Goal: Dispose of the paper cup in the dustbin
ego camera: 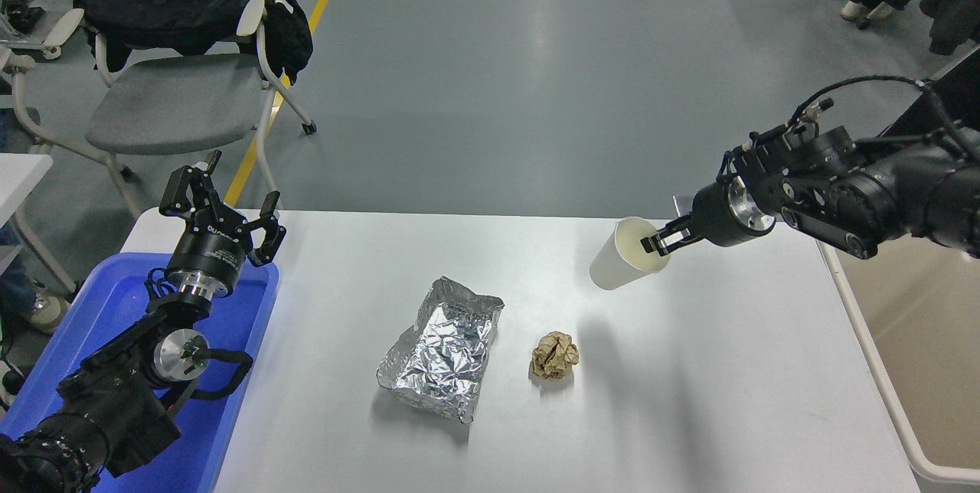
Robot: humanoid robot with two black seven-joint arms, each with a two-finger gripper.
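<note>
The white paper cup (622,257) hangs tilted in the air above the table's far right part, its cream inside facing right. My right gripper (657,240) is shut on the cup's rim, one finger inside the cup and one outside. The beige dustbin (873,359) with its white rim stands off the table's right edge, to the right of and nearer than the cup. My left gripper (222,206) is open and parked over the blue tray at the lower left.
A crumpled brown paper ball (554,355) and a crumpled foil tray (442,347) lie mid-table. A blue plastic tray (92,317) sits at the left edge. A grey chair (168,106) with a black coat stands beyond the table's far left.
</note>
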